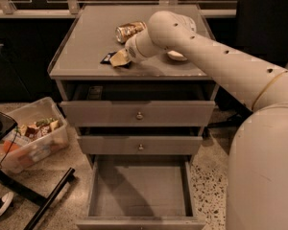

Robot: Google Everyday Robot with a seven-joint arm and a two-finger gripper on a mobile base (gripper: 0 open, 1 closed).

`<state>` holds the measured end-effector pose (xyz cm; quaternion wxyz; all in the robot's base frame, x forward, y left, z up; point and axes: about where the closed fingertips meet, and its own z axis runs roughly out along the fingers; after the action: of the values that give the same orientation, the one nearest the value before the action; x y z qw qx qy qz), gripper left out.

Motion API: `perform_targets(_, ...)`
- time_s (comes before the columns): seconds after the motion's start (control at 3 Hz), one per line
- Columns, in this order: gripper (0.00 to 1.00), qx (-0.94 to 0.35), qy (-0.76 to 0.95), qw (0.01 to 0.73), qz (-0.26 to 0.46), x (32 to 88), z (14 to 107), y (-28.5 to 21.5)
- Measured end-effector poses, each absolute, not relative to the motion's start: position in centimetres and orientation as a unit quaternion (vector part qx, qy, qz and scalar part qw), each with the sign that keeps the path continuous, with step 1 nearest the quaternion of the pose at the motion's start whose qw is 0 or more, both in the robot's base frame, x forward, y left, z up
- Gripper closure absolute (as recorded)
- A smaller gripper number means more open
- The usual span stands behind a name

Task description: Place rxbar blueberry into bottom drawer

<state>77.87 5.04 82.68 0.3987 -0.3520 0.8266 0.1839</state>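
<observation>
The rxbar blueberry [107,58] is a small dark wrapper lying flat on the cabinet top, only its left end showing from under my gripper. My gripper [119,59] is down on the cabinet top, right over the bar and touching or nearly touching it. The bottom drawer [139,213] is pulled wide open below, its grey interior bare. A gold-brown drink can [129,31] lies on its side just behind the gripper.
A pale bowl-like object [176,56] sits on the cabinet top behind my arm. The top drawer [138,113] stands slightly open; so does the middle drawer [140,145]. A clear bin of snacks [31,139] and black chair legs [48,200] are on the floor at left.
</observation>
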Motion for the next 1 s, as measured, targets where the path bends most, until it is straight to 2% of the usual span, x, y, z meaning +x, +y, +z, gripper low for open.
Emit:
perform_targets(0.33, 1.00, -0.334, 0.819, 0.436, 0.169, 75.8, 86.5, 3.5)
perform_targets(1.0, 1.00, -0.378, 0.792, 0.449, 0.168, 65.9, 90.0, 1.0)
